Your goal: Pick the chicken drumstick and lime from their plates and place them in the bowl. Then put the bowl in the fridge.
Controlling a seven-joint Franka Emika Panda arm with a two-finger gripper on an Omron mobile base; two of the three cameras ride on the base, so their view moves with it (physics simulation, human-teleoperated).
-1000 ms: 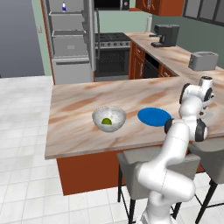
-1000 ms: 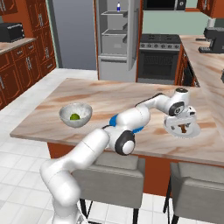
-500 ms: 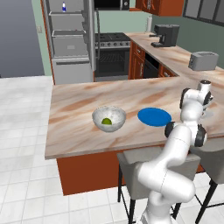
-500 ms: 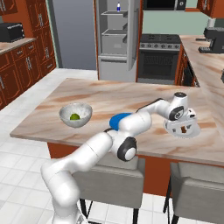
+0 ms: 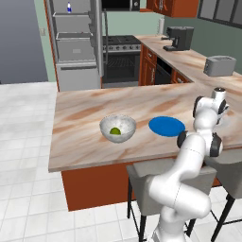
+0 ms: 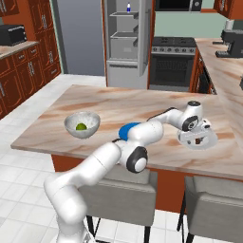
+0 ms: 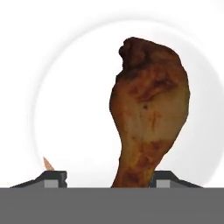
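Observation:
The brown chicken drumstick lies on the pale white plate, its narrow end pointing toward the hand. My gripper reaches down onto this plate, at the right end of the island counter. Its jaws stand open on either side of the narrow end, and a gap shows at the left finger. The speckled bowl stands mid-counter with the lime inside it. A bright blue plate lies bare between the bowl and the arm. The fridge stands at the back with its door open.
A black oven range is next to the fridge. On the back-right counter are a coffee machine and a toaster. Two grey stools stand under the island's near edge.
The hand has settled a little lower over the white plate, and the fingers are still wide open around the drumstick. Bowl, lime and blue plate have not moved.

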